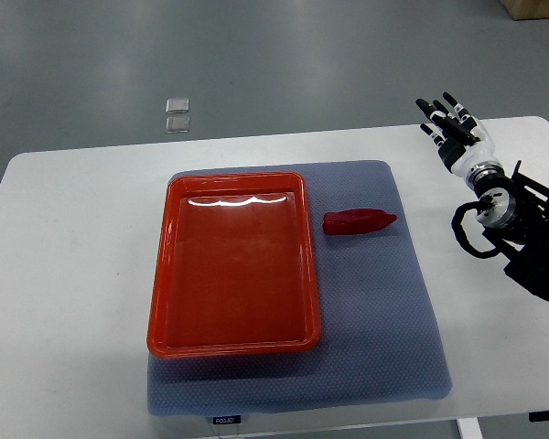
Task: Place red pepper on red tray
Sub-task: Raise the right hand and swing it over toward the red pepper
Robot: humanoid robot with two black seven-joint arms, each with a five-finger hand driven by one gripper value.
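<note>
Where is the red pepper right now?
In the top view the red pepper lies on the grey mat, just right of the red tray near its upper right corner, not on it.

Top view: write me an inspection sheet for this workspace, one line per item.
Surface: white table with a grey mat spread over its middle.
Job's things: red tray on the mat, holding nothing; red pepper lying on the mat just right of the tray, apart from it.
Clutter: nothing seen on the table.
Hands: right hand raised over the table's far right corner, fingers spread, holding nothing; left hand not in view.
Cables: black cable loop at the right wrist.
Surroundings: grey floor with two small clear squares beyond the table; brown box corner at top right.
</note>
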